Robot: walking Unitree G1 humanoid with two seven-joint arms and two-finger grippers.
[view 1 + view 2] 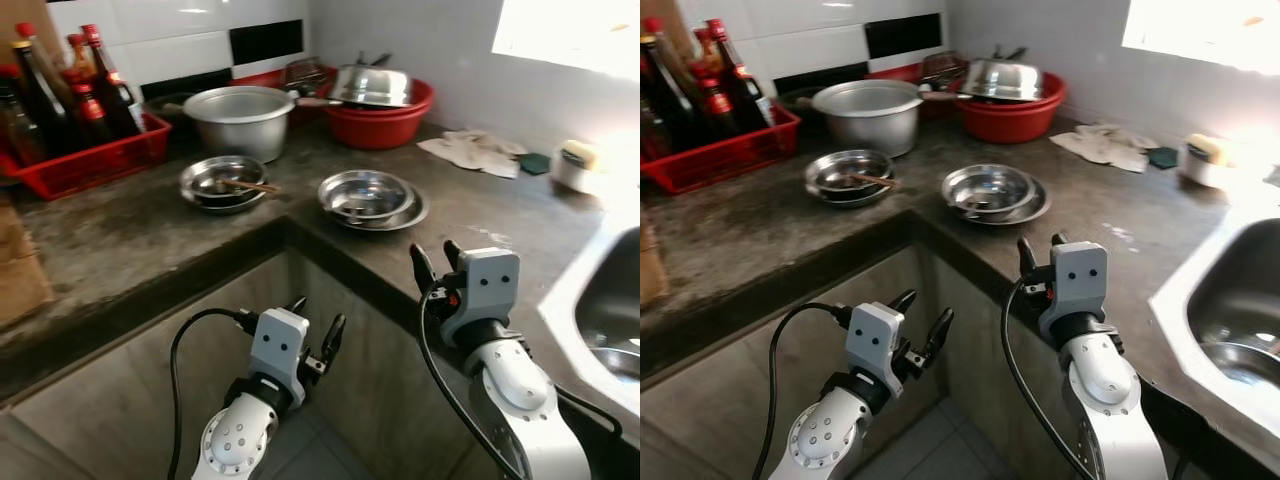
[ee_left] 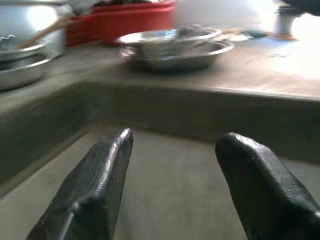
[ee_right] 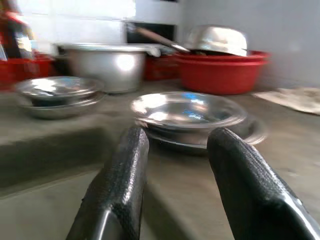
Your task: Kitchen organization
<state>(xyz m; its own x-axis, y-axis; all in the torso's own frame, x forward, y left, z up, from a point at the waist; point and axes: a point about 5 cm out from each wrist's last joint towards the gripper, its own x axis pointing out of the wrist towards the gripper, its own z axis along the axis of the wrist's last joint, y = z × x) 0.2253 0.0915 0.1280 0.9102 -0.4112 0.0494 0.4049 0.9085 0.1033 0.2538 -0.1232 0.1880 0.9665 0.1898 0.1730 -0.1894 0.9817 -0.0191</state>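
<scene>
You are facing the inside corner of an L-shaped dark stone worktop (image 1: 120, 240).

Left end effector (image 1: 318, 330): it sits at 6 o'clock in the head view, below the worktop edge and in front of the grey cabinet face (image 1: 110, 400). Its two black fingers (image 2: 95, 185) are spread apart with nothing between them.

Right end effector (image 1: 436, 262): it sits at 5 o'clock, level with the worktop edge, pointing toward the stacked steel bowls (image 1: 368, 196). Its fingers (image 3: 125, 175) are likewise parted and grip nothing. The bowls lie near but apart from the fingertips.

Worktop contents:
- The stacked steel bowls sit near the corner, at about 12 o'clock from the right end effector.
- A second steel bowl stack (image 1: 222, 182) with a utensil resting in it sits to 9 o'clock of the first.
- A large aluminium pot (image 1: 240, 118) stands behind, at 11 o'clock.
- A red basin (image 1: 385, 120) holding an overturned steel bowl (image 1: 372, 85) stands at 1 o'clock against the wall.
- A red crate (image 1: 85, 160) of sauce bottles (image 1: 95, 95) sits at 10 o'clock.
- A crumpled cloth (image 1: 475, 152) lies at 2 o'clock.
- A steel sink (image 1: 610, 310) occupies the 3 o'clock edge.
</scene>
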